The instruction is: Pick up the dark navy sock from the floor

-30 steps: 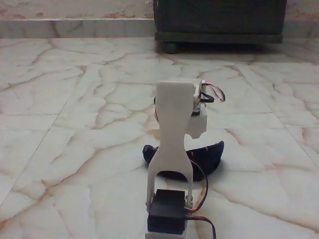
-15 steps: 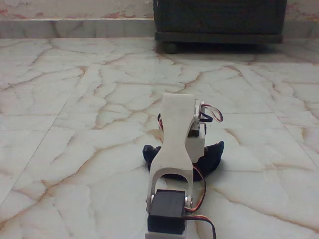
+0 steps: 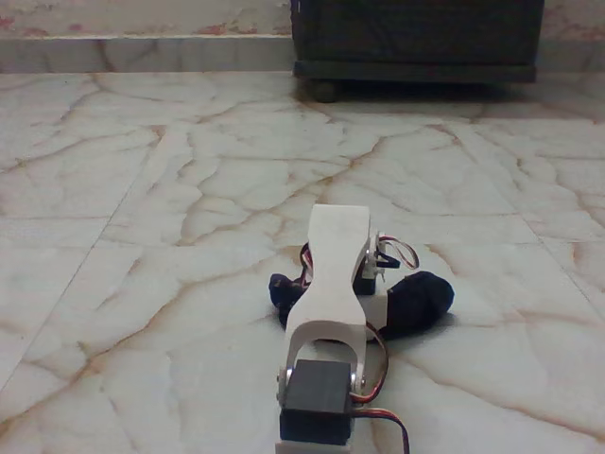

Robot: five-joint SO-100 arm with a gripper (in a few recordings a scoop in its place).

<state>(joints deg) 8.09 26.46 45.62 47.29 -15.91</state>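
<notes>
Fixed view: soft dark navy fabric sock (image 3: 416,301) lies on glossy cream marble floor (image 3: 142,236), long axis 9-to-3, bulk at 3 o'clock of the white arm's gripper (image 3: 364,284); jaws hidden, open or shut cannot be told.

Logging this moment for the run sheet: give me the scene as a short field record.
view: fixed view, low, from behind the arm
arm: white arm bent down low over the floor
pincer: hidden behind the arm; open or shut cannot be told
sock: dark sock on the floor, bunched, showing on both sides of the arm
floor: cream marble floor with reddish veins
background: dark cabinet by the far wall
</notes>
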